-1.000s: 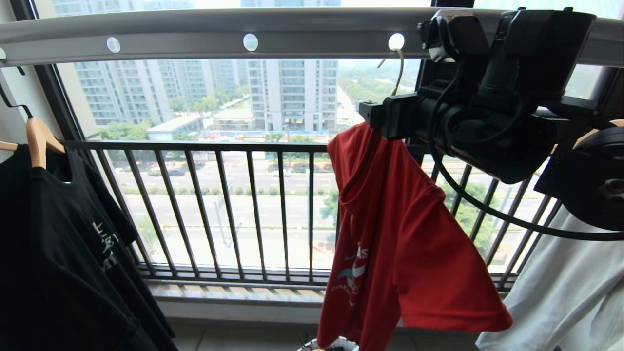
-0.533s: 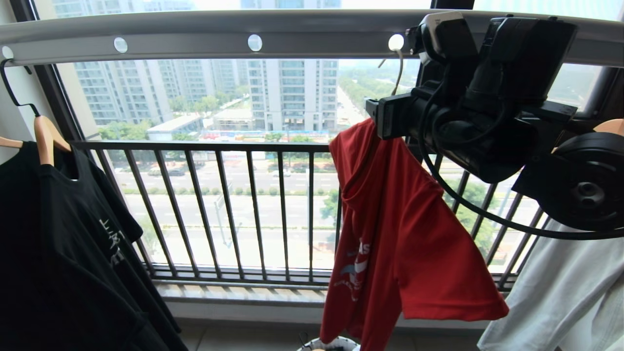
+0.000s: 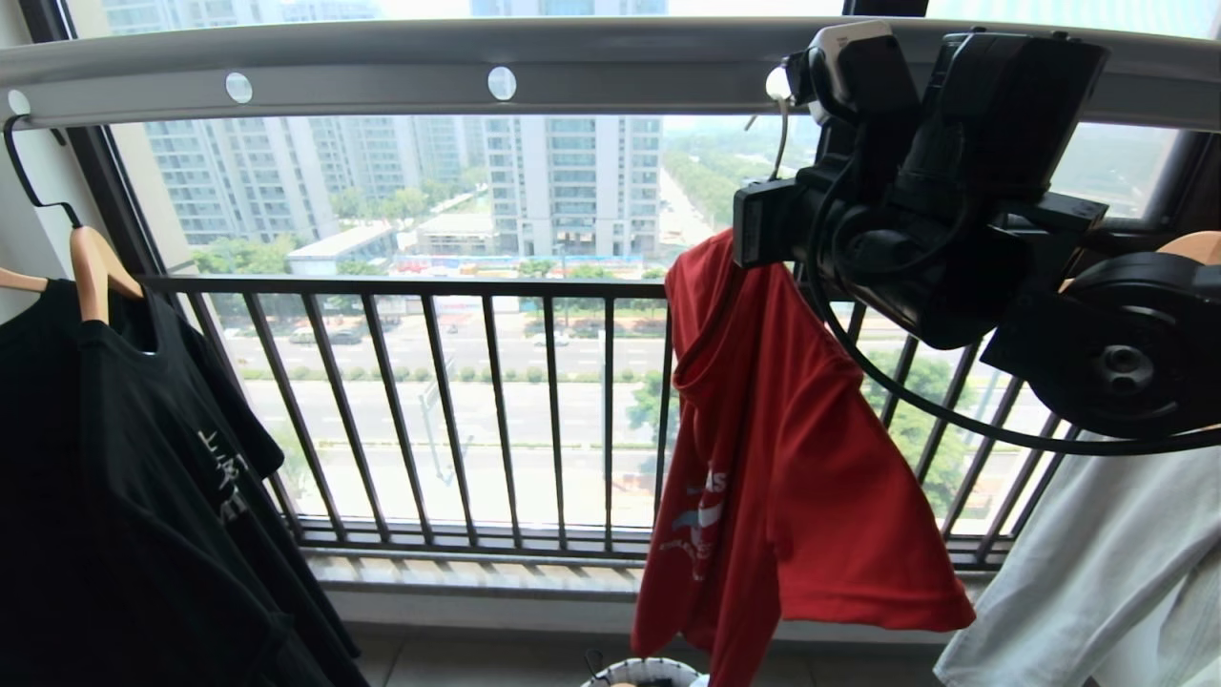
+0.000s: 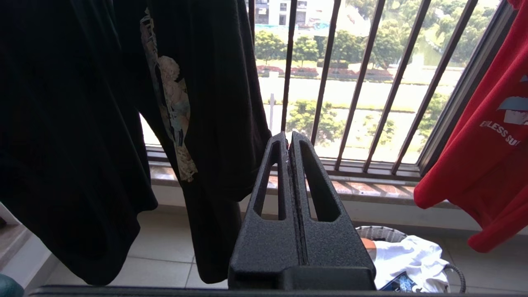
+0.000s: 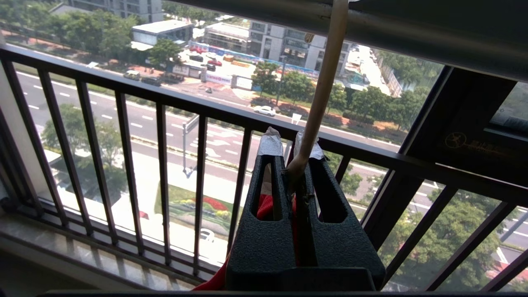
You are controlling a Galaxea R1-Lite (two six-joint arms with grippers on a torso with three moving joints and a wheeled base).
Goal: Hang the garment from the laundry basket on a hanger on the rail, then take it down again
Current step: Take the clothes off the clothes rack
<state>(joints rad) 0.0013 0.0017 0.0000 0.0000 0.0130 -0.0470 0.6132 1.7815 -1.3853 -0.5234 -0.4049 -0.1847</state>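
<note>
Right gripper (image 5: 292, 142) has its two fingers squeezed tight on the neck of the pale hanger (image 5: 319, 95), just under the long hook. In the head view this gripper sits at about one o'clock, high up by the grey rail (image 3: 382, 67), and the arm behind it fills the two o'clock part of the picture.

The hanger's hook goes up into a round hole in the rail. The red shirt (image 3: 782, 458) hangs on this hanger, right under the gripper. It droops down a little crooked, with one sleeve sticking out toward four o'clock. White letters and a blue and white picture show low on its front.

At six o'clock, under the red shirt, sits the round basket (image 4: 381, 233) on the floor tiles. White cloth (image 4: 408, 255) lies in it.

Left gripper (image 4: 289, 138) is low down with its fingers pressed together and nothing between them. It points at the black window bars (image 3: 448, 410).

At nine o'clock a black shirt (image 3: 124, 496) hangs on a wooden hanger (image 3: 91, 272). At four o'clock hangs a pale shirt (image 3: 1116, 572). Past the bars are tall buildings, trees and a road far below.
</note>
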